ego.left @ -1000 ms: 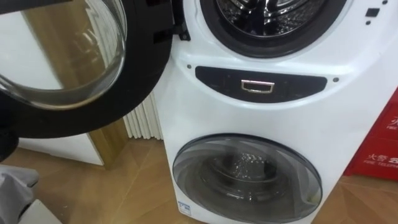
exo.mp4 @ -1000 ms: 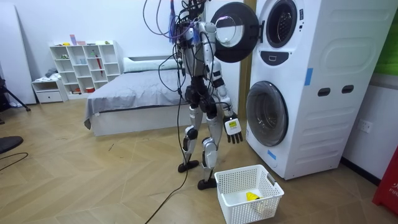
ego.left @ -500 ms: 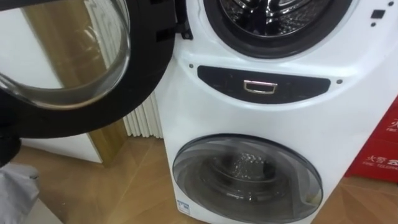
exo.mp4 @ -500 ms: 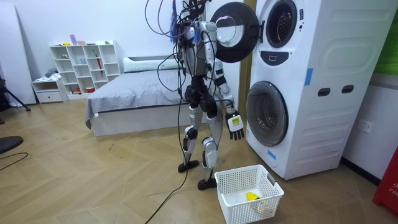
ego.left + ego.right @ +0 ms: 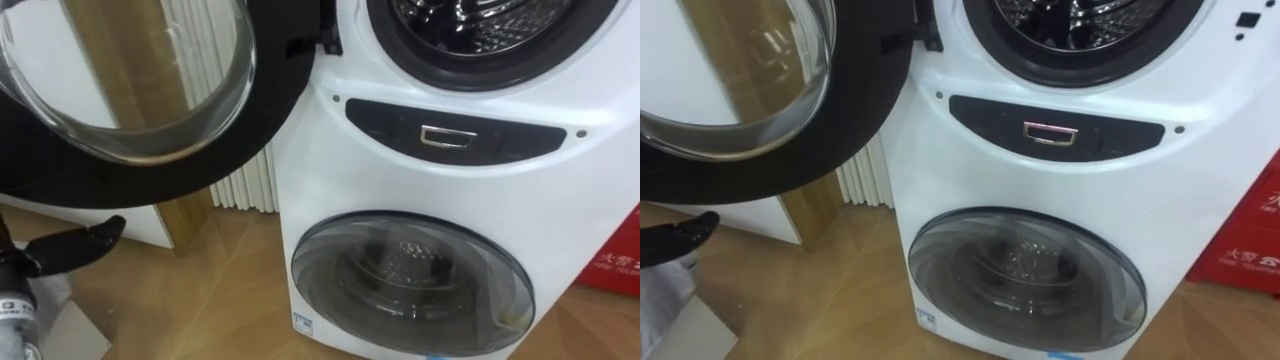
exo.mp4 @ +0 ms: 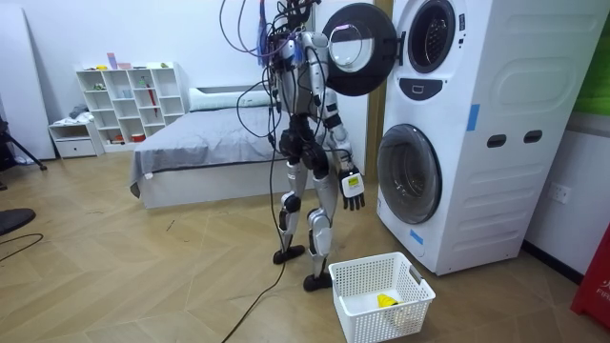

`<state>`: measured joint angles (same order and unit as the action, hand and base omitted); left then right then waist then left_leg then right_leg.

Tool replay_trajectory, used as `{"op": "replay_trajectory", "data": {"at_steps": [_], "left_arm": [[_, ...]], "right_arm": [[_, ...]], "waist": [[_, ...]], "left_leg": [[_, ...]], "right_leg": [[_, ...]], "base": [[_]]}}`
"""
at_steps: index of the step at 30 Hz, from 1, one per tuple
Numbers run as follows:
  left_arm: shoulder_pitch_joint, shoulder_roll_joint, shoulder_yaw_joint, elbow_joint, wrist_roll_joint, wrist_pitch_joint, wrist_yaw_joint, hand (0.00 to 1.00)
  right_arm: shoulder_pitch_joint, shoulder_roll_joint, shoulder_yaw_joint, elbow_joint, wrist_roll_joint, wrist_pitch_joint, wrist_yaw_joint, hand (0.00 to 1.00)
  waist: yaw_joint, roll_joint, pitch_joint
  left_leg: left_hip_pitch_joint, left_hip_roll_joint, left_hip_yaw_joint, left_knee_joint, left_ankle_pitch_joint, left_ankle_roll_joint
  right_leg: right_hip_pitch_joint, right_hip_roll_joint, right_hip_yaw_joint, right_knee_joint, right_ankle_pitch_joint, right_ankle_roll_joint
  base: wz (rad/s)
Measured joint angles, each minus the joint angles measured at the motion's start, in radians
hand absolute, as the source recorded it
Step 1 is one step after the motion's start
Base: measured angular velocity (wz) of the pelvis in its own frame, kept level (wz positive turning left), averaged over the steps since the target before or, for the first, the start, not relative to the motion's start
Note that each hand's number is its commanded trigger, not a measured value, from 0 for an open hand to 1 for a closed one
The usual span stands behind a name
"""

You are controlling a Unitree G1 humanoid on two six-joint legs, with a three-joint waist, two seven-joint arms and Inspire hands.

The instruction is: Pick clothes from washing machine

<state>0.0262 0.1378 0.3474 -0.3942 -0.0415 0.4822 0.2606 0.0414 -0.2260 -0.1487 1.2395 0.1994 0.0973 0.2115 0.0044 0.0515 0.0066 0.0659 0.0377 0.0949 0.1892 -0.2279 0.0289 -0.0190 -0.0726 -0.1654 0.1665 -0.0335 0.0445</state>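
Observation:
I stand before a white stacked washing machine. Its upper round door is swung open to my left, and the upper drum shows bare metal with no cloth in sight. My left hand is low at the left, below the open door, with its fingers straight and nothing in it. In the room view my right hand hangs between me and the lower door. A white laundry basket stands on the floor by my feet, with a small yellow item inside.
The lower washer door is closed. A white radiator and a wooden frame stand left of the machine, and a red box to its right. A bed and a white shelf lie behind me.
The eye view has shifted, so the machine sits further right. My left hand has risen into the lower left of the eye view. In the room view my right hand has lifted slightly.

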Motion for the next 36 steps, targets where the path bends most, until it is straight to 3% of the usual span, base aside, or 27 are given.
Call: {"op": "replay_trajectory", "data": {"at_steps": [7,15,22,25,29,32,36], "left_arm": [[0.014,-0.004,-0.010,-0.012,0.014,0.000,0.000,0.00],[0.050,-0.004,-0.032,-0.039,0.008,-0.002,0.000,0.00],[0.111,-0.006,-0.032,-0.050,0.007,-0.042,-0.002,0.00],[0.165,-0.011,-0.033,-0.053,-0.026,-0.096,-0.002,0.00],[0.176,-0.052,-0.051,-0.053,-0.048,-0.140,-0.002,0.00],[0.218,-0.055,-0.056,-0.053,-0.048,-0.191,-0.002,0.00],[0.221,-0.071,-0.065,-0.034,-0.046,-0.233,-0.002,0.00]], "right_arm": [[0.005,0.000,0.051,-0.070,0.005,0.003,0.022,0.00],[0.009,-0.001,0.078,-0.088,0.039,-0.007,0.019,0.00],[0.034,0.001,0.084,-0.129,0.039,-0.008,0.033,0.00],[0.048,0.002,0.092,-0.171,0.039,-0.009,0.030,0.00],[0.048,0.007,0.145,-0.201,0.040,-0.011,0.018,0.00],[0.047,0.015,0.147,-0.239,0.040,-0.013,0.017,0.00],[0.045,0.020,0.148,-0.241,0.040,-0.014,0.018,0.00]], "waist": [[0.000,-0.003,-0.0020],[0.001,-0.015,-0.0098],[0.001,-0.025,-0.0124],[0.000,-0.026,-0.0124],[0.000,-0.041,-0.0126],[0.000,-0.052,-0.0115],[0.000,-0.068,-0.0120]], "left_leg": [[-0.001,-0.004,0.002,0.000,0.001,0.002],[0.000,-0.017,0.016,-0.003,0.007,0.013],[0.002,-0.019,0.038,-0.003,0.008,0.015],[0.011,-0.019,0.050,-0.003,0.008,0.015],[0.013,-0.021,0.051,-0.004,0.007,0.017],[0.014,-0.022,0.067,-0.004,0.007,0.017],[0.014,-0.026,0.075,-0.002,0.007,0.018]], "right_leg": [[-0.001,-0.005,-0.003,0.001,0.001,0.001],[-0.009,-0.017,0.000,0.008,0.009,0.011],[-0.016,-0.020,0.000,0.007,0.009,0.011],[-0.010,-0.020,-0.003,0.006,0.009,0.012],[0.001,-0.022,-0.002,0.006,0.011,0.014],[0.003,-0.023,-0.004,0.007,0.011,0.014],[0.002,-0.026,-0.006,0.008,0.012,0.015]], "base": [[0.00],[-0.04],[-0.10],[-0.10],[0.00],[-0.13],[-0.06]]}}
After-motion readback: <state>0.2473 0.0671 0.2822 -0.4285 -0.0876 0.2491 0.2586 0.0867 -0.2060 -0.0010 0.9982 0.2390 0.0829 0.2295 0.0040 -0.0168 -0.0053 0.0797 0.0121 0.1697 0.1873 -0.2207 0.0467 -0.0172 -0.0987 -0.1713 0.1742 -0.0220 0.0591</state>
